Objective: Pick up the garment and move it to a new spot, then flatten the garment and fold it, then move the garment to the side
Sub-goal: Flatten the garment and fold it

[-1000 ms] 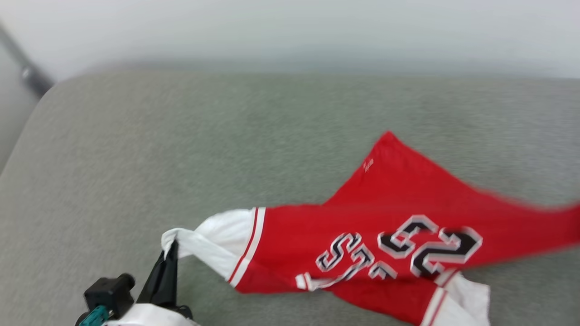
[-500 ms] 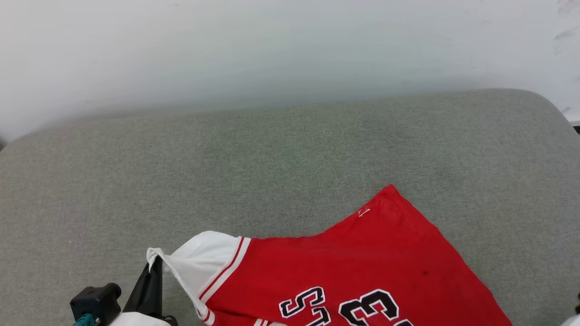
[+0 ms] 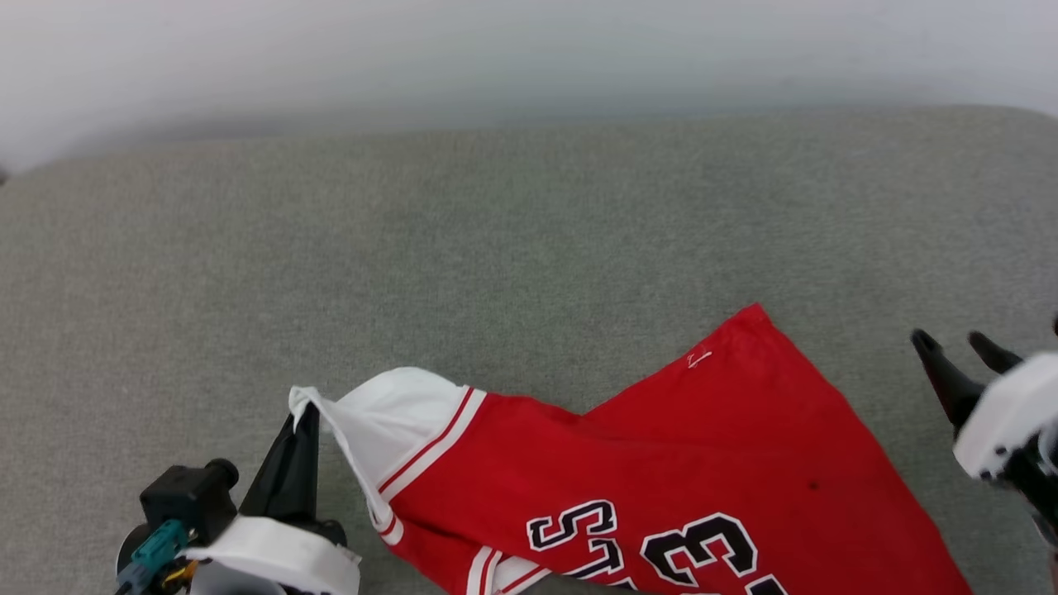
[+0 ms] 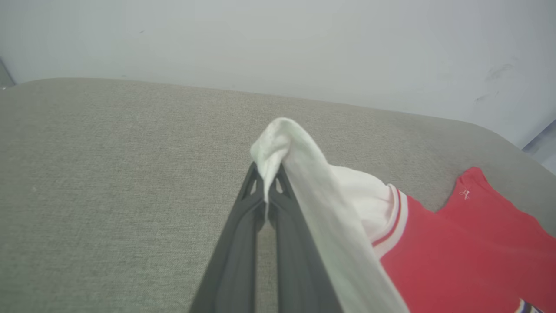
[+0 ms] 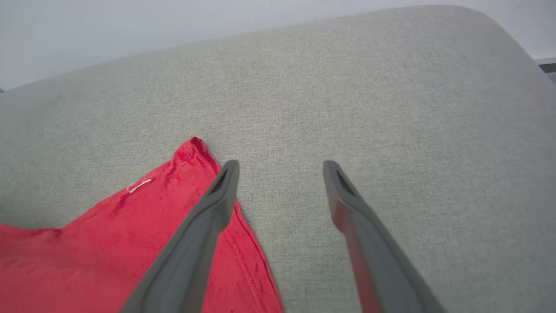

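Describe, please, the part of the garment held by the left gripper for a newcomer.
On the grey cushion lies the garment, red with black numbers. Its white sleeve at the robot's left, trimmed in red-and-white stripes, ends in the shut left gripper. It alone is plain white and pinched.

The grey cushion (image 3: pixel 248 289) is open across its left and far parts, giving wide room to pass. The shirt (image 3: pixel 702 463) covers the near right, and the wall (image 3: pixel 529 49) closes the far edge.
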`<state>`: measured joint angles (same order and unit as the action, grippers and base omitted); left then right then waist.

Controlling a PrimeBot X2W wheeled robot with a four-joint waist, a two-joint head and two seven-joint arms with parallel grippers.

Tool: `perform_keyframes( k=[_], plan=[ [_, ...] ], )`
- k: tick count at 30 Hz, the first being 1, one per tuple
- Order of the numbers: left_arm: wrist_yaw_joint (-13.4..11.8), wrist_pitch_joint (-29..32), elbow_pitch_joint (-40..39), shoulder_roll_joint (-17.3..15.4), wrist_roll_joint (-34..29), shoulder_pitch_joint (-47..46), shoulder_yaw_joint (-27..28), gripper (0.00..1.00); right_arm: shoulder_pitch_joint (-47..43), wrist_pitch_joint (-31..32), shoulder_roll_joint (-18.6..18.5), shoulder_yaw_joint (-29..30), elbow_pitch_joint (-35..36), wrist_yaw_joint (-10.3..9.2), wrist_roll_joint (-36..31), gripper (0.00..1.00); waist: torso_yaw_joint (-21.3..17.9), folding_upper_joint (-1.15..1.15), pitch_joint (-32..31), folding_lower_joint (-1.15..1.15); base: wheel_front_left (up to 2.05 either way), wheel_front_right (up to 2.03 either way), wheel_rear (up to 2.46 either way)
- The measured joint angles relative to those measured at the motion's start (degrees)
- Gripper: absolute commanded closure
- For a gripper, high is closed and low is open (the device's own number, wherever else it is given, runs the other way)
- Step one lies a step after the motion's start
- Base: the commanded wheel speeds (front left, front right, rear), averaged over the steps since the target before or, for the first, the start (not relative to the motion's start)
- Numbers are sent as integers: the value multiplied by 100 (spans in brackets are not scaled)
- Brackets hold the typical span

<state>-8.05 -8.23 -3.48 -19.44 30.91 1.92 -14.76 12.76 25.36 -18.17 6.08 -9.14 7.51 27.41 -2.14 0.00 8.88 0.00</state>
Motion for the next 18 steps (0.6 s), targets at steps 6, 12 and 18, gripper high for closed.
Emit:
perform_keyframes(
  k=[6, 12, 18],
  plan=[
    [146, -26, 75, 83, -60, -456, -187, 100, 1000, 1552, -129, -573, -371, 0, -24, 0, 224, 0, 420, 1, 0, 0, 0],
    [288, -148, 250, 216, -100, -833, -341, 100, 1673, 2850, -66, -925, -566, 0, -257, 0, 496, 0, 795, 1, 0, 0, 0],
    [404, -263, 458, 349, -101, -1146, -417, 100, 1999, 3268, -7, -1127, -868, 0, -494, 0, 718, 0, 1135, 1, 0, 0, 0]
  ],
)
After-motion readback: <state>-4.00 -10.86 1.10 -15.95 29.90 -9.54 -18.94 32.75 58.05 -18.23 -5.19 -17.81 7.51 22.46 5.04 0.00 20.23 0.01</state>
